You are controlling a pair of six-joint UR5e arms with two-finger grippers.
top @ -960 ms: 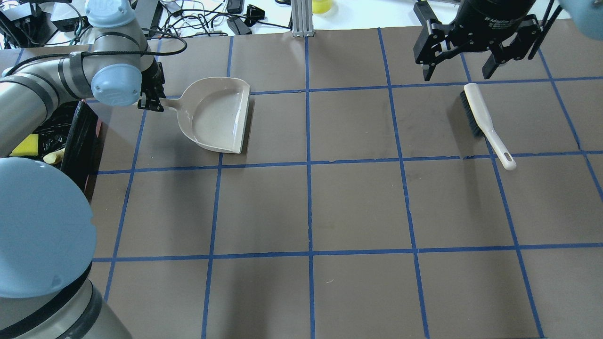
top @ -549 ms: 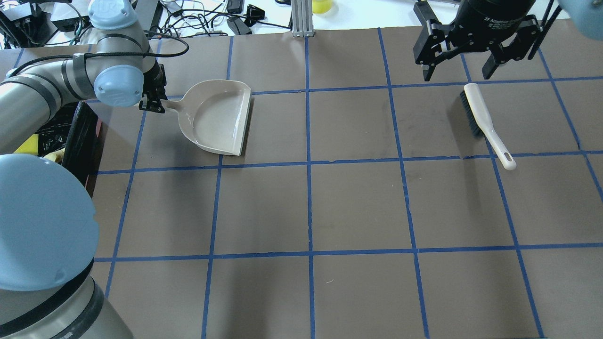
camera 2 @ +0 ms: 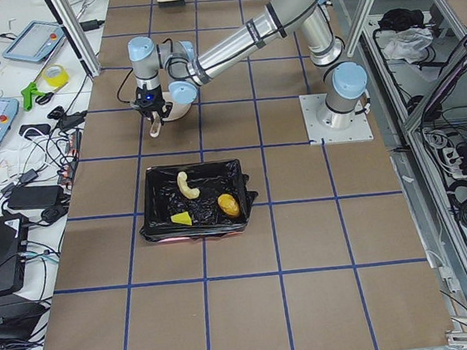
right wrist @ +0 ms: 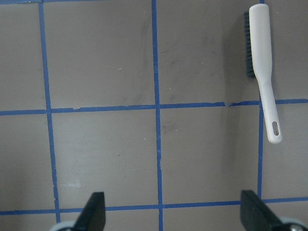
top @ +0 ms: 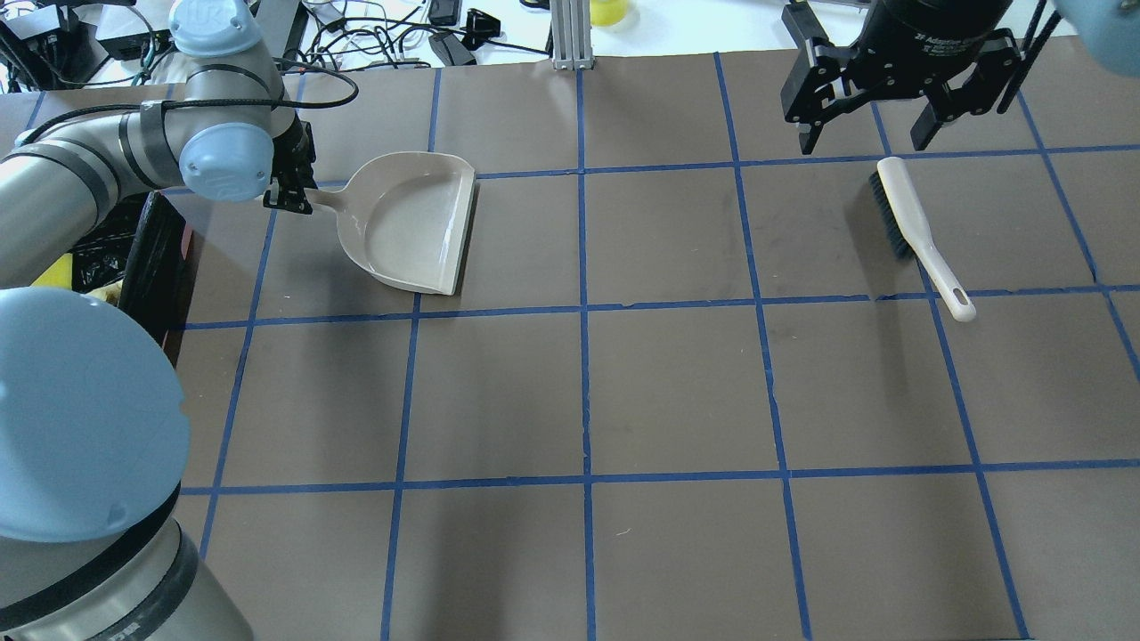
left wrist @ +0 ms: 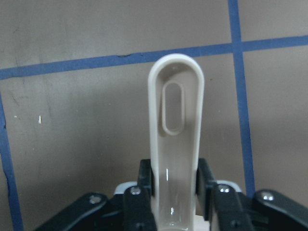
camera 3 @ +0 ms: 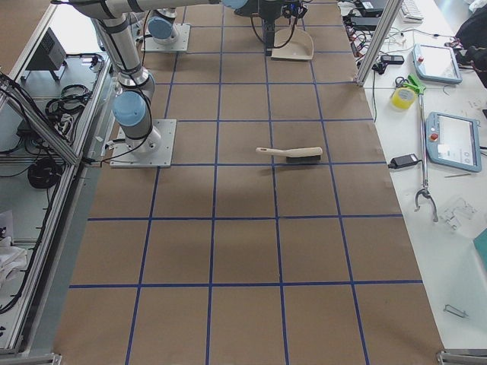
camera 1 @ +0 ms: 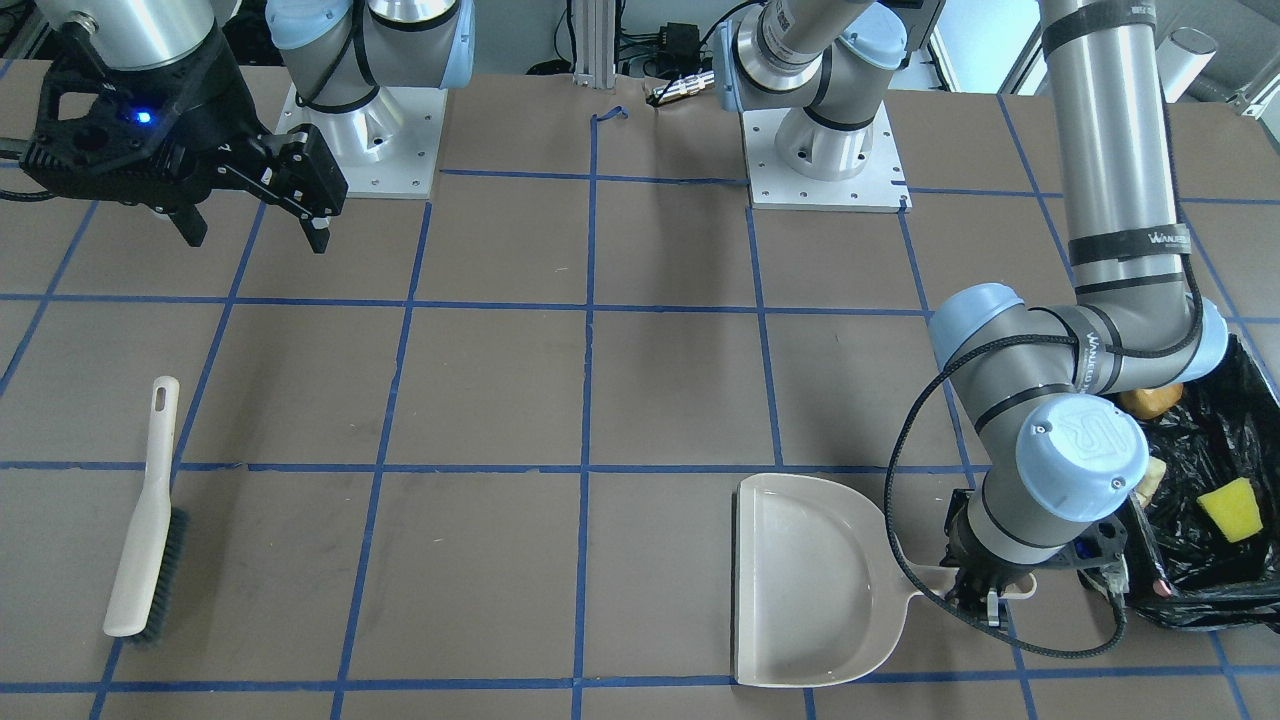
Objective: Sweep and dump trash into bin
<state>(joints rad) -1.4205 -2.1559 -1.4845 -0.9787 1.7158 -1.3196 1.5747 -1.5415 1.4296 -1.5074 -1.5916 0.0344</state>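
Note:
The bin [camera 1: 1205, 612], lined with a black bag, stands at the table's end on my left side. It holds the golden-brown lump [camera 1: 1150, 400], the tan curved piece [camera 2: 184, 186] and the yellow sponge [camera 1: 1230, 508]. My left gripper [camera 1: 985, 592] is shut on the handle [left wrist: 175, 134] of the empty beige dustpan [top: 410, 223], which it holds just above the table next to the bin. My right gripper [top: 864, 133] is open and empty, raised just beyond the beige hand brush [top: 917, 233], which lies on the table.
Blue tape lines grid the brown table. Cables and boxes lie past the far edge [top: 383, 36]. An aluminium post [top: 568, 36] stands at the far middle. The bin's wall [top: 147, 258] sits close under my left forearm.
My left wrist and the dustpan have barely moved. The right arm and the brush have not moved.

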